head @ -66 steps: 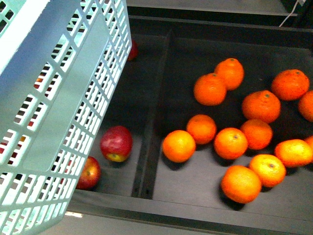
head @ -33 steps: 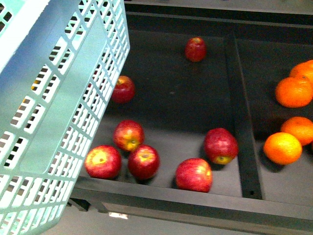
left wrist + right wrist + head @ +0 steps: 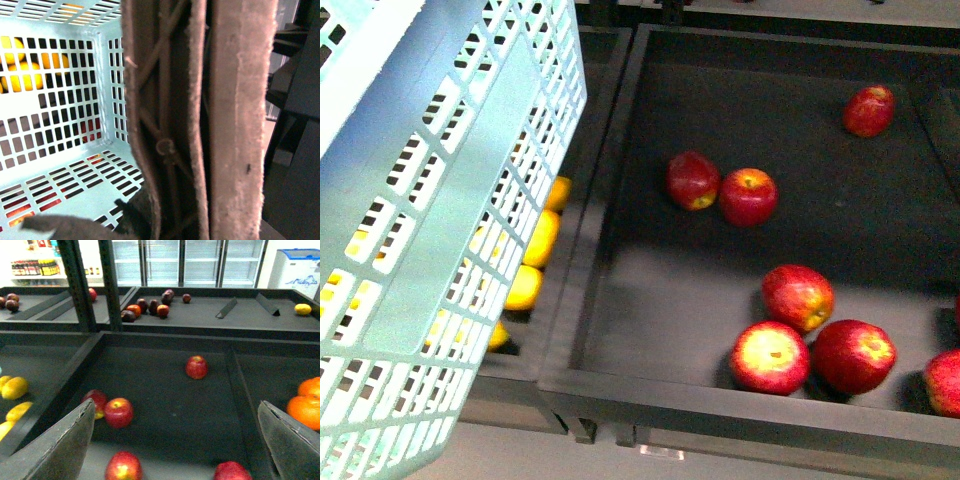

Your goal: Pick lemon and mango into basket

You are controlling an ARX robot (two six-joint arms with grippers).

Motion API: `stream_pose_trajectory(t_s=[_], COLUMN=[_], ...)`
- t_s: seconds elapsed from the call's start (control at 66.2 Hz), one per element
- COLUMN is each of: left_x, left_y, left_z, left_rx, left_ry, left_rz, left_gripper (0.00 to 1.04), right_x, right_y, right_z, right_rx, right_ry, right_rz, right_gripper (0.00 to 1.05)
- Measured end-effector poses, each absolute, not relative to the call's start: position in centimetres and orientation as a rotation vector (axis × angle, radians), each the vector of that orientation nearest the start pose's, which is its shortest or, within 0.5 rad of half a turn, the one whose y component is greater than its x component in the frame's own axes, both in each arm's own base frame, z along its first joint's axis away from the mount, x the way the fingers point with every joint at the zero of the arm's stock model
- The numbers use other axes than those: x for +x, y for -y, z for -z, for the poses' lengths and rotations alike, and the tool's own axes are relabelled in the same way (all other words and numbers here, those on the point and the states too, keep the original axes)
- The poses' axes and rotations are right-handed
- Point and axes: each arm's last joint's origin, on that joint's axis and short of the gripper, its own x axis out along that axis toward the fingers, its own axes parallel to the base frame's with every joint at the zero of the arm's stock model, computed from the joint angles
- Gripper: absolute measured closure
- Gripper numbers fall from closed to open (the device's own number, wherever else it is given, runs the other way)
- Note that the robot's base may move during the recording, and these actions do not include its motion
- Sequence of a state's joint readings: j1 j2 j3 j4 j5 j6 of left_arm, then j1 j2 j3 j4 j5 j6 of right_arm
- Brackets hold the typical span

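The light teal basket (image 3: 440, 230) hangs tilted at the left of the front view. My left gripper (image 3: 200, 150) is shut on its brown handle (image 3: 160, 125). Inside, the basket's slotted floor (image 3: 60, 200) is bare. Yellow fruits that look like lemons (image 3: 540, 238) lie in the shelf compartment behind the basket's wall. They also show as lemons (image 3: 15, 387) at the edge of the right wrist view. I cannot pick out the mango among them. My right gripper (image 3: 175, 450) is open with nothing between its fingers (image 3: 65, 445). It hovers over the apple compartment.
Several red apples (image 3: 748, 196) lie in the dark middle compartment behind a raised front rim (image 3: 720, 405). Orange tangerines (image 3: 307, 407) sit beyond a divider to the right. A dark post (image 3: 80, 285) stands by the lemon compartment. A farther shelf (image 3: 210, 315) holds more fruit.
The view has swept left along the shelf. The tangerines left at the right, the apples crossed, and the yellow fruit compartment came in. The basket keeps its place in the frame.
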State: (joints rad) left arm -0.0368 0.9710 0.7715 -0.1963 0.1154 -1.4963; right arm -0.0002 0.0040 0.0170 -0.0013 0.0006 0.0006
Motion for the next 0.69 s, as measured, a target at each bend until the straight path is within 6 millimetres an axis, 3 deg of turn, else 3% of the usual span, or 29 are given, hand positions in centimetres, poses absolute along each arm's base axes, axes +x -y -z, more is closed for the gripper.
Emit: stream_pose_trajectory(t_s=[0.695], left_x=[21.18], left_y=[1.10], left_z=[-29.48], left_rx=[-1.487], left_ry=[-0.429], left_rz=[-0.175], left_gripper=[0.91], right_x=[9.69], right_y=[-0.01], right_z=[-16.89], right_rx=[0.000], right_ry=[0.012], right_rz=[-0.002], right_gripper=[0.09])
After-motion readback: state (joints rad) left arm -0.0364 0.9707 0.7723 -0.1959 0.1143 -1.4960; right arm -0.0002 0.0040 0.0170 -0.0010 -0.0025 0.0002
